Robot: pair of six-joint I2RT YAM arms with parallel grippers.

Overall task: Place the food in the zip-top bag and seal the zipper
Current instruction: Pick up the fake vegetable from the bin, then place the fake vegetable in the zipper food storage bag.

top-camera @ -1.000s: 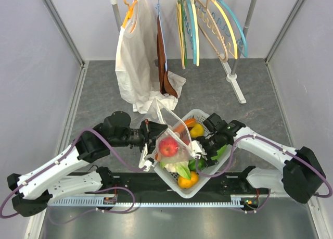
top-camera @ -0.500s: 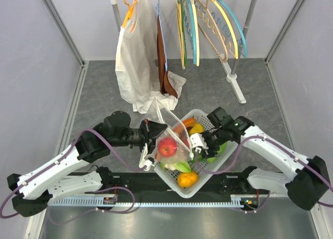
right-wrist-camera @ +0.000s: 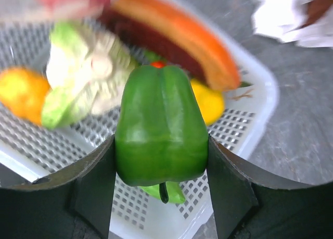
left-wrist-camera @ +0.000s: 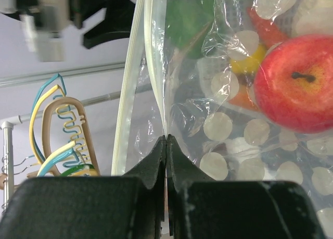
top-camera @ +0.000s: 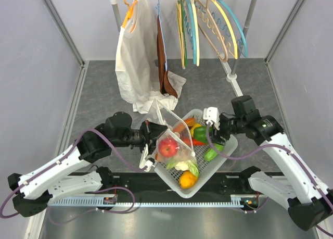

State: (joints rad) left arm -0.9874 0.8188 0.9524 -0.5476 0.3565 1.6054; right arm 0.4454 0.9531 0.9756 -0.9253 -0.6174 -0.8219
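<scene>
The dotted clear zip-top bag [top-camera: 176,145] hangs over the white basket's near-left side, with a red apple [top-camera: 168,146] showing through it. My left gripper [top-camera: 151,141] is shut on the bag's edge [left-wrist-camera: 166,137], beside the pale zipper strip [left-wrist-camera: 129,93]. My right gripper [top-camera: 206,129] is shut on a green pepper [right-wrist-camera: 160,127], which it holds above the basket [top-camera: 225,150]. Under it in the basket lie a cauliflower [right-wrist-camera: 86,75], a long orange piece [right-wrist-camera: 177,36], a yellow pepper [right-wrist-camera: 208,101] and an orange pepper [top-camera: 187,180].
A clothes rack stands at the back with a white garment [top-camera: 135,62], a brown cloth [top-camera: 163,57] and several coloured hangers [top-camera: 208,25]. Its foot [top-camera: 237,85] reaches toward the right arm. Grey walls close in both sides.
My right gripper has closed on the green pepper and lifted it up and back out of the basket. The left gripper has kept its hold on the bag.
</scene>
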